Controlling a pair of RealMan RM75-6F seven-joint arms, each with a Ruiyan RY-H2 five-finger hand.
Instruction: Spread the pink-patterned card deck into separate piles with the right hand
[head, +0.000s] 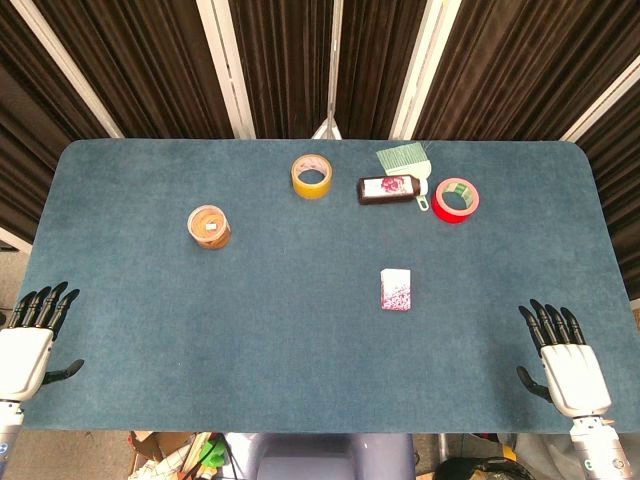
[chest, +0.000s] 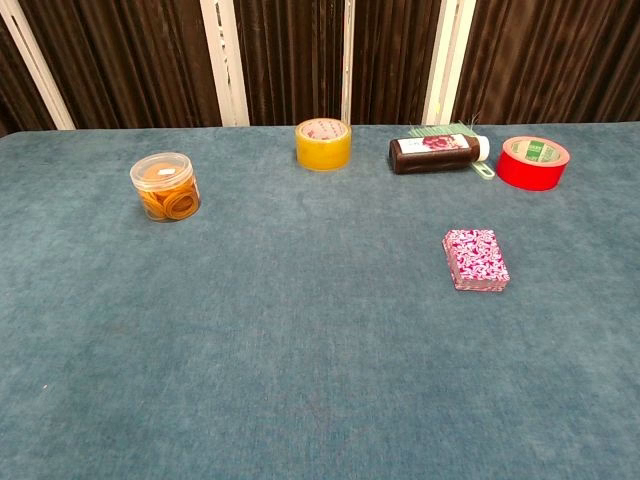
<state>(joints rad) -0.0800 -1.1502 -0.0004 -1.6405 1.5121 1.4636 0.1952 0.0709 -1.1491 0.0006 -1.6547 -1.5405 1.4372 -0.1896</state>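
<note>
The pink-patterned card deck lies as one neat stack on the blue table, right of centre. My right hand is held flat above the table's near right edge, fingers apart and empty, well to the right of and nearer than the deck. At the near left edge my left hand is held the same way, holding nothing. Neither hand shows in the chest view.
Along the far side stand a yellow tape roll, a dark bottle lying on its side, a green brush and a red tape roll. A clear jar of rubber bands stands at left.
</note>
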